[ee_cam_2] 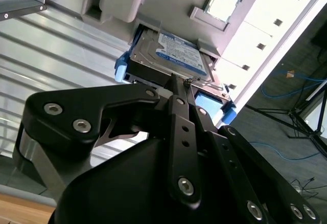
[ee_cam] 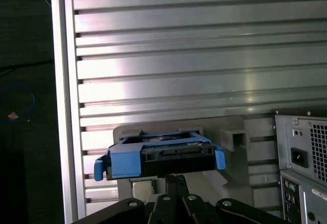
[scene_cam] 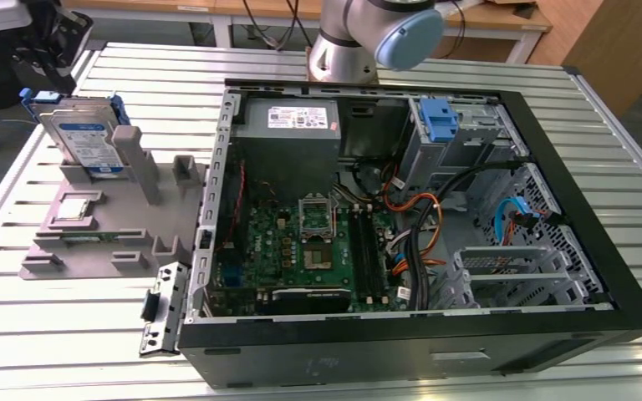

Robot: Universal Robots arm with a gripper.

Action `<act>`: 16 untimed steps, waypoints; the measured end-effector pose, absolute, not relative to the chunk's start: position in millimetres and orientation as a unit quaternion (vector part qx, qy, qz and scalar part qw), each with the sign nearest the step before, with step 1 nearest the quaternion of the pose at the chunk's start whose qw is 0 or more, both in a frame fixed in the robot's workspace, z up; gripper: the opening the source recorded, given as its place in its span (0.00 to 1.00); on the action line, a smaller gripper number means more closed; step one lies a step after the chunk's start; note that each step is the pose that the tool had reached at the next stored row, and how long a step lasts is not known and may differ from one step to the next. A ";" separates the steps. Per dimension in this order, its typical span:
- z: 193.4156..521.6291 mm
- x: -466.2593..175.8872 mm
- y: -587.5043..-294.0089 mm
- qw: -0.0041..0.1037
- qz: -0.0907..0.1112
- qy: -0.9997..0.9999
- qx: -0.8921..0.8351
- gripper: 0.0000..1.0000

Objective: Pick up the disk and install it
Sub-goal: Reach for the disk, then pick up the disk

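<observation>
Closest in the second wrist view, the gripper [ee_cam_2: 180, 84] has its fingers pressed together with nothing between them, its tips aimed at the edge of the disk [ee_cam_2: 171, 55]. Beyond them the disk stands on edge in a slot of the grey fixture [scene_cam: 109, 225] on the slatted metal table [scene_cam: 165, 67], blue rails along its sides. Farther toward the exterior view's right lies the open computer case [scene_cam: 410, 342], with a bare blue bracket [scene_cam: 438, 121] in its far drive bay.
</observation>
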State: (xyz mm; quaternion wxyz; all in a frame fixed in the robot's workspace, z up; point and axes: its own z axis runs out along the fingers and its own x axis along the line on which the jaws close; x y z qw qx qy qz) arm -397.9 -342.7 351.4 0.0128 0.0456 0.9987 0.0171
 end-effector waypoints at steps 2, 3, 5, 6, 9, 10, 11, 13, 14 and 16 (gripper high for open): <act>349.3 -399.1 -340.3 0.013 0.017 0.999 0.046 0.10; 348.3 -399.6 -339.1 0.013 0.017 0.999 0.046 0.10; 347.7 -399.8 -337.7 0.013 0.017 0.999 0.046 0.10; 347.7 -399.9 -337.7 0.013 0.017 0.999 0.046 0.10; 347.3 -401.1 -337.3 0.013 0.017 0.999 0.046 0.10; 347.3 -401.1 -337.3 0.013 0.017 0.999 0.046 0.10; 347.3 -401.1 -337.3 0.013 0.017 0.999 0.046 0.10; 347.3 -401.7 -337.2 0.013 0.017 0.999 0.046 0.10; 347.3 -401.7 -337.2 0.013 0.017 0.999 0.046 0.10; 347.3 -401.7 -337.2 0.013 0.017 0.999 0.046 0.10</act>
